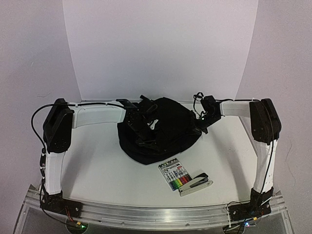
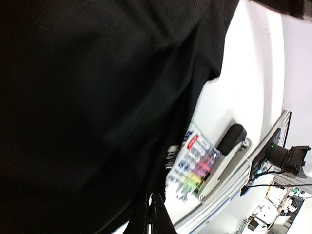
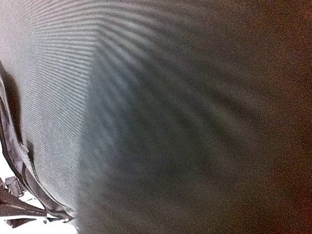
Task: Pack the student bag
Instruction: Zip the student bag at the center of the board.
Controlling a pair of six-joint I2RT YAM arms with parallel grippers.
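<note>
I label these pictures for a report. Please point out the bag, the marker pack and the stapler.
bag (image 1: 168, 117): top view, on its black fabric near the middle.
marker pack (image 1: 174, 174): top view, on the row of coloured markers.
stapler (image 1: 197, 183): top view, on its black upper arm.

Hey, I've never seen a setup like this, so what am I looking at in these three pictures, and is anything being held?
These are two white robot arms bolted to the near edge of a white table. The wide picture comes from a camera above and behind them; the other two come from cameras on each wrist, pressed so close that dark fabric nearly fills them. In the middle lies a large soft black fabric backpack. The left end effector and right end effector are shut at its two sides, apparently gripping the fabric. Nearer the arms lie a flat pack of coloured markers and a grey and black stapler, untouched.
</note>
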